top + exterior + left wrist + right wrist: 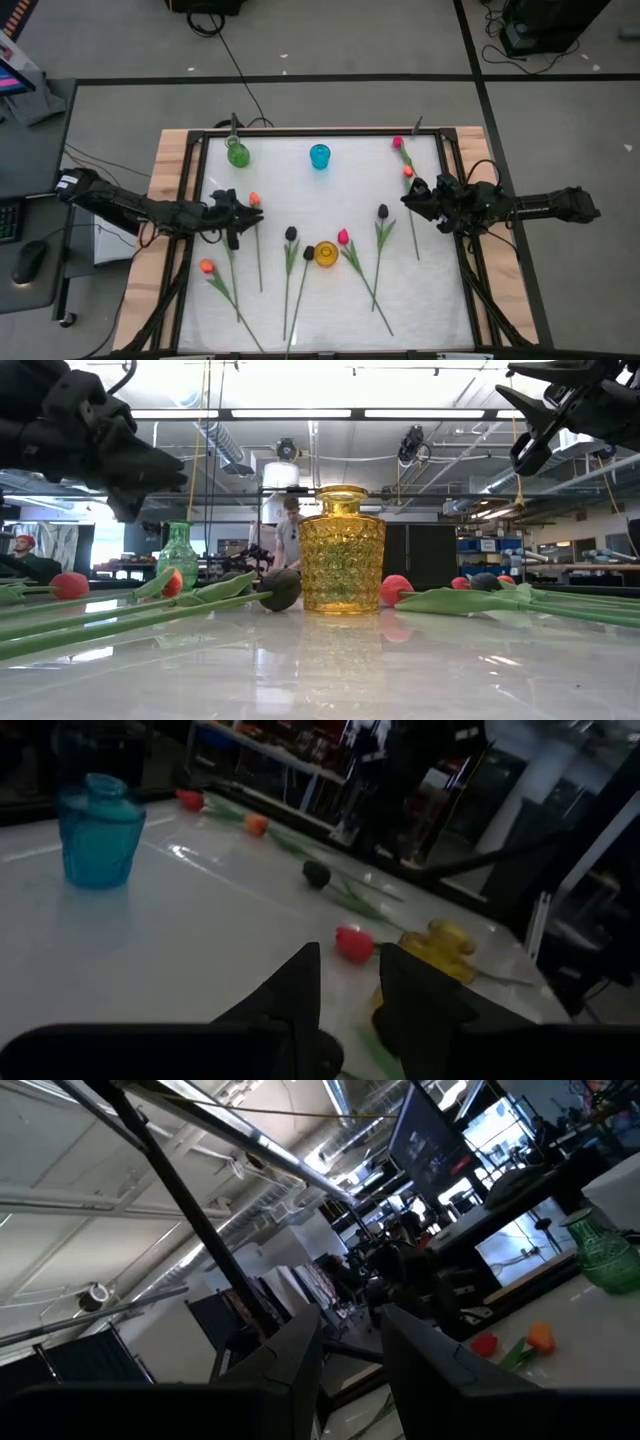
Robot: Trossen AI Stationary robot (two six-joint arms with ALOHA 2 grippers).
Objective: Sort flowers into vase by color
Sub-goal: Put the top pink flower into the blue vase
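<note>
The left hand (246, 217) hangs above the tabletop (330, 300) on the left side of the yellow vase (326, 254), its fingers (300, 985) a narrow gap apart and holding nothing. An orange tulip (254, 200) lies just beside its tips. The right hand (412, 197) is raised on the other side of the yellow vase, its fingers (300, 1350) likewise slightly apart and empty, tilted up toward the room; another orange tulip (408, 172) lies close by it.

Between the two hands a broad strip of white tabletop runs back from the yellow vase to the far edge. The wooden frame (160, 200) borders the surface on both sides, and each arm comes in across it.

Three vases stand on the tabletop: the yellow one near the middle, a blue vase (319, 156) straight behind it, and a green vase (238, 153) behind and to its left.

Tulips lie flat around the yellow vase, none in any vase. I count three black (291, 234), three orange and probably two pink-red (343, 237), though the small buds are hard to tell apart. Their stems fan toward the near edge.
</note>
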